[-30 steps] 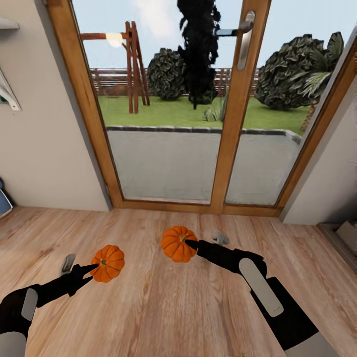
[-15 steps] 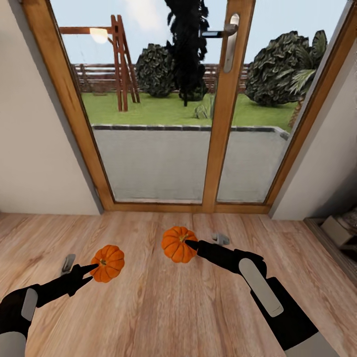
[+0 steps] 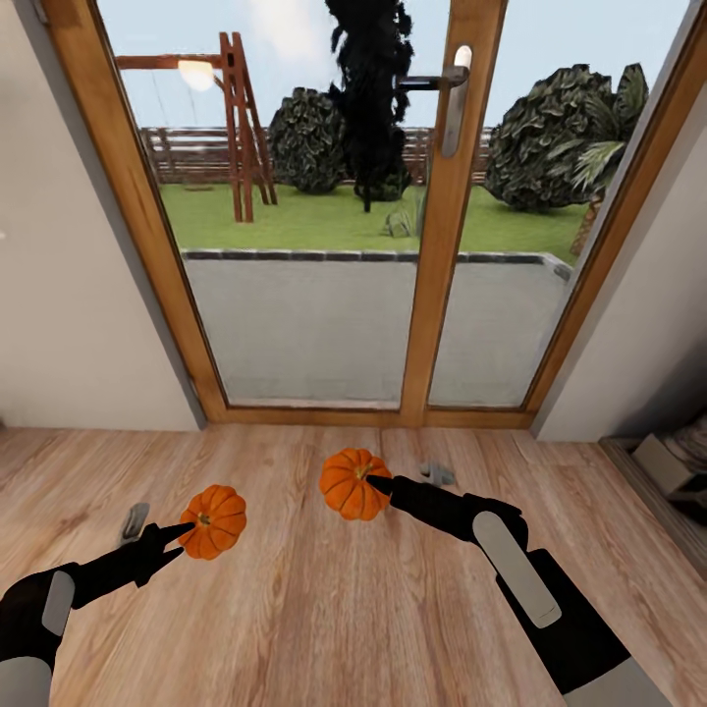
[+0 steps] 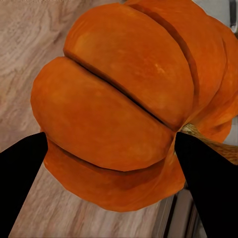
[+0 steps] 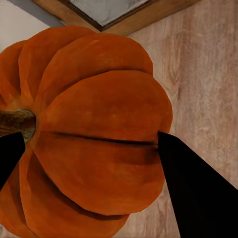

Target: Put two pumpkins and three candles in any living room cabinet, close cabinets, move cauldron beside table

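Over the wooden floor point(image 3: 324, 609), in front of a glazed wood-framed patio door point(image 3: 447, 255), both arms reach forward and each carries a pumpkin clear of the boards. Left hand point(image 3: 182, 535) is clamped on the left pumpkin point(image 3: 214, 521), black fingertips point(image 4: 20, 173) pressed against its ribbed orange sides in the left wrist view, with the pale stem peeking out at the edge. Right hand point(image 3: 378, 483) grips the right pumpkin point(image 3: 352, 483), and the right wrist view shows 1 dark finger point(image 5: 198, 188) set tight into a groove between ribs, the stem sitting beside the other finger. In the head view the 2 pumpkins hang apart from each other, the right one a little farther forward toward the door, the left one nearer the robot. Pale walls point(image 3: 69, 295) flank the door on either side. Through the glass: a grey paved terrace point(image 3: 304, 324), green lawn, a wooden swing frame point(image 3: 236, 118), dark shrubs and a fence behind. A metal door handle point(image 3: 447, 83) juts from the middle stile. Low at the right edge of the head view sits some pale clutter, too cut off to name.
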